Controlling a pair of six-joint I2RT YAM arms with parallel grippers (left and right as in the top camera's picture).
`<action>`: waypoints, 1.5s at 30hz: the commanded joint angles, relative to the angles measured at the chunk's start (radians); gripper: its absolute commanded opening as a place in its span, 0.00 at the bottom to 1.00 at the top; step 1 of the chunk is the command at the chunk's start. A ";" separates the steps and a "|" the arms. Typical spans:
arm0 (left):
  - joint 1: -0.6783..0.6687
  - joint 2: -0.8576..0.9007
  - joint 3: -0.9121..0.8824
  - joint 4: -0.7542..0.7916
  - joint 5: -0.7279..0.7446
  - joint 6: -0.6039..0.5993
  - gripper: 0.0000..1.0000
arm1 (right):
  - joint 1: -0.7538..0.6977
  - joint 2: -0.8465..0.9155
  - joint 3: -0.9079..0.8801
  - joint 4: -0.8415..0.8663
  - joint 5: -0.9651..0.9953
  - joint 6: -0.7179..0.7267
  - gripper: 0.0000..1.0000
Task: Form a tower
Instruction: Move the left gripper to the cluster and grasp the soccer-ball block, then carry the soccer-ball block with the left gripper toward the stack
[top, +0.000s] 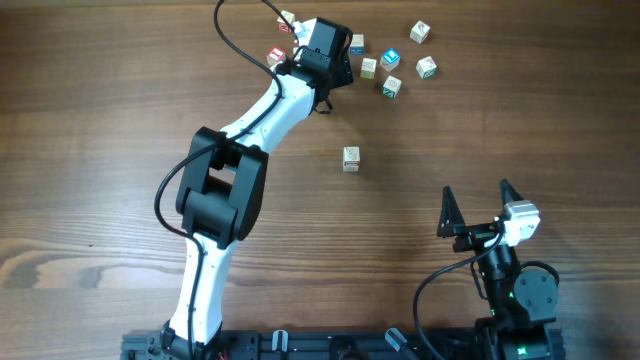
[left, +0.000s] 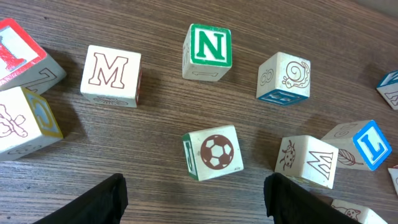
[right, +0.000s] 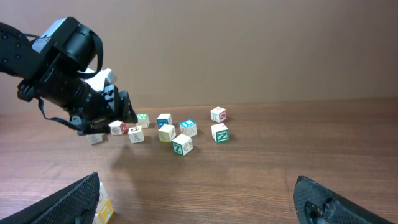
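1. Your left arm reaches far across the table. Its pincer (left: 196, 190) tips down over the loose cubes, jaws wide and holding nothing.
2. The soccer-ball cube (left: 212, 152) lies just ahead of that pincer, in line with the gap between its fingers. The green N cube (left: 208, 51) sits farther ahead.
3. Your right arm is folded near its base, its pincer (top: 478, 203) spread wide and empty.
4. No tower stands on the table yet.
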 joint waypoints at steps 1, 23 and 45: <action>-0.003 0.024 0.014 0.006 -0.021 0.026 0.73 | 0.004 -0.005 -0.001 0.002 -0.013 -0.002 1.00; -0.006 0.180 0.014 0.201 -0.022 0.044 0.56 | 0.004 -0.005 -0.001 0.002 -0.013 -0.002 1.00; -0.042 -0.219 0.014 -0.204 -0.024 0.044 0.31 | 0.004 -0.005 -0.001 0.002 -0.013 -0.002 1.00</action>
